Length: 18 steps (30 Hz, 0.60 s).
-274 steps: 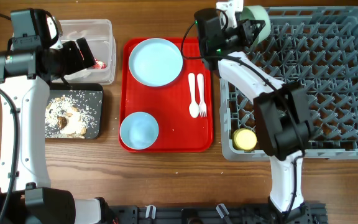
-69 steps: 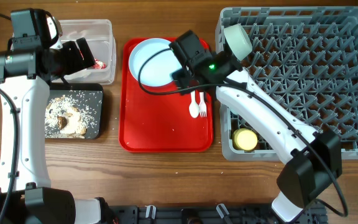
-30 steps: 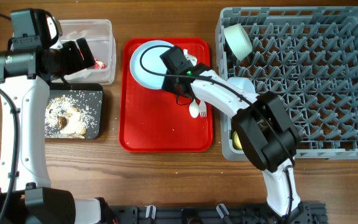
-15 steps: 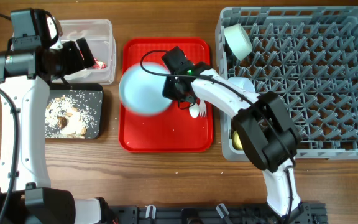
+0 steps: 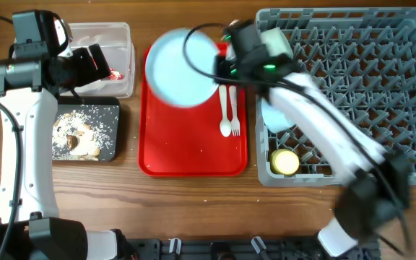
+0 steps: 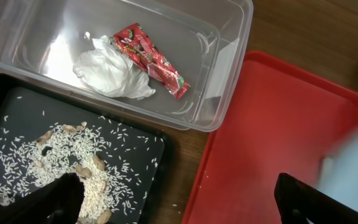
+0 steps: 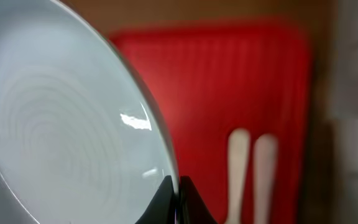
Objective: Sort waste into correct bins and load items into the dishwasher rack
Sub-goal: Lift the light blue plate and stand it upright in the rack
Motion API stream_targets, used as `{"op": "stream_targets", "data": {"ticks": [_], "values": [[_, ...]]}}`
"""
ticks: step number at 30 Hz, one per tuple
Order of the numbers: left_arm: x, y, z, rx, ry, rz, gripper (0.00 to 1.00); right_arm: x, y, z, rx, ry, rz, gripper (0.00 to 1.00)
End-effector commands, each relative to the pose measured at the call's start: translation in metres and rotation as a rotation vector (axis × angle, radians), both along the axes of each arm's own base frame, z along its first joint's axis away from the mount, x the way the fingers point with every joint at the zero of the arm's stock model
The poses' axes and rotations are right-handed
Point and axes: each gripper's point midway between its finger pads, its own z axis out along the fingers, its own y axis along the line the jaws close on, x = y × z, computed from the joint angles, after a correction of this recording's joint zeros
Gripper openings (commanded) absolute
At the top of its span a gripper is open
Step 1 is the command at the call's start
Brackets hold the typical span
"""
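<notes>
My right gripper point(image 5: 224, 63) point(image 7: 178, 198) is shut on the rim of the light blue plate point(image 5: 183, 67) point(image 7: 61, 137) and holds it tilted above the back of the red tray point(image 5: 193, 155). The white fork and spoon point(image 5: 230, 108) point(image 7: 253, 174) lie on the tray. The pale green bowl point(image 5: 276, 43), light blue bowl point(image 5: 276, 117) and yellow cup point(image 5: 285, 162) sit along the left side of the grey rack point(image 5: 367, 94). My left gripper point(image 5: 96, 61) point(image 6: 179, 208) is open and empty above the bins.
The clear tub point(image 5: 114, 40) point(image 6: 229, 37) holds the red wrapper point(image 6: 151, 59) and white napkin point(image 6: 114, 71). The black tray point(image 5: 110, 148) point(image 6: 135, 134) in front of it holds rice crumbs and brown lumps point(image 6: 61, 168). The red tray's edge point(image 6: 278, 143) lies right of both.
The right arm has gripped the plate, lifted it off the red tray and swung it back and right toward the rack. Before that, both bowls went into the rack. The left arm has not moved.
</notes>
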Motion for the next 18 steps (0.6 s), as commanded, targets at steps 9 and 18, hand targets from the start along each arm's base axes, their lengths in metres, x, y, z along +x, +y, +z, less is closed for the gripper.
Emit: {"op": "stream_targets", "data": {"ticks": [9, 18], "values": [[0.001, 0.004, 0.002, 0.019, -0.004, 0.0, 1.0, -0.045, -0.231, 0.151, -0.926, -0.389, -0.735, 0.04], [0.001, 0.004, 0.002, 0.019, -0.005, 0.0, 1.0, -0.022, -0.28, 0.115, -1.156, -0.254, -0.816, 0.04]]}}
